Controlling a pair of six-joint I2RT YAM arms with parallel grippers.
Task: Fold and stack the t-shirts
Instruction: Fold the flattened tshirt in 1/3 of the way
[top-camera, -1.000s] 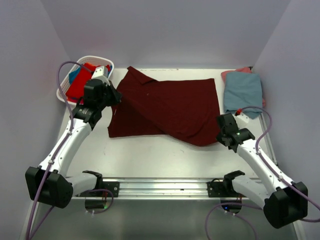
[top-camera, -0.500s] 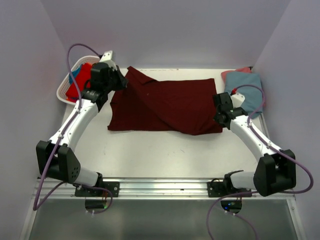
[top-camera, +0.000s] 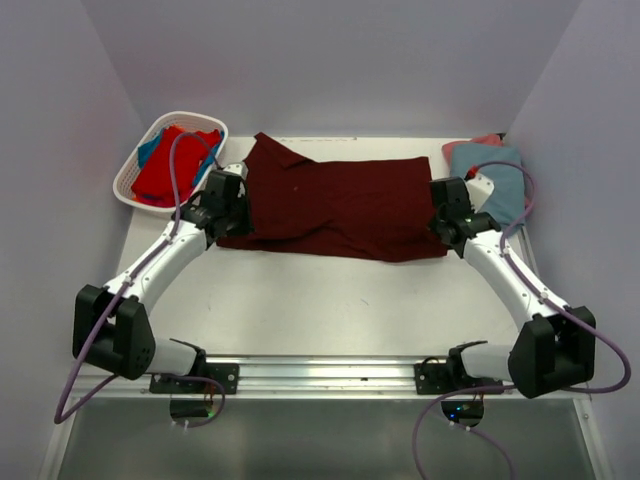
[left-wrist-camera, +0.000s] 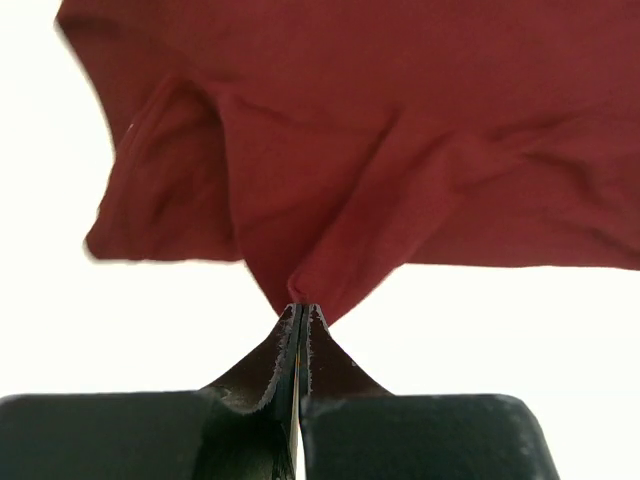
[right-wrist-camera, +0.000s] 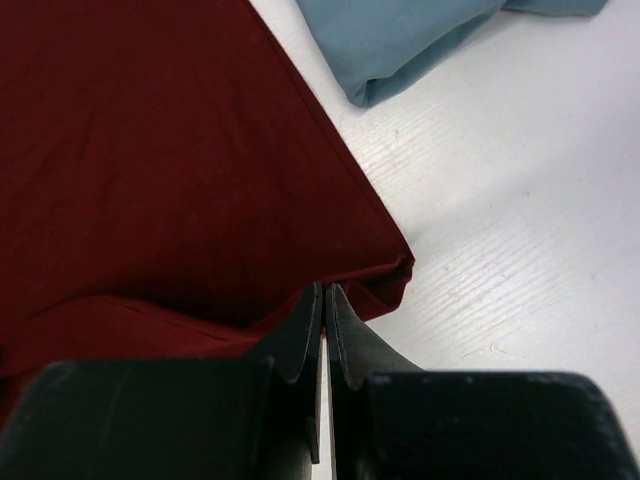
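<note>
The dark maroon t-shirt (top-camera: 340, 205) lies spread across the back of the table, its near half folded over. My left gripper (top-camera: 228, 203) is shut on the shirt's left edge; the left wrist view shows a pinch of cloth (left-wrist-camera: 300, 285) between the closed tips. My right gripper (top-camera: 447, 222) is shut on the shirt's right near corner (right-wrist-camera: 390, 275). A folded dusty grey-blue t-shirt (top-camera: 495, 180) lies on a salmon pink one (top-camera: 478, 141) at the back right, and shows in the right wrist view (right-wrist-camera: 400, 40). Red (top-camera: 175, 165) and blue (top-camera: 148, 150) shirts fill the basket.
The white slatted basket (top-camera: 128, 190) stands at the back left corner. The white table (top-camera: 330, 305) shows bare in front of the maroon shirt. A metal rail (top-camera: 330, 375) runs along the near edge between the arm bases. Purple cables loop off both arms.
The right gripper carried the shirt's right near corner toward the back. The left arm came down from beside the basket to the shirt's left edge.
</note>
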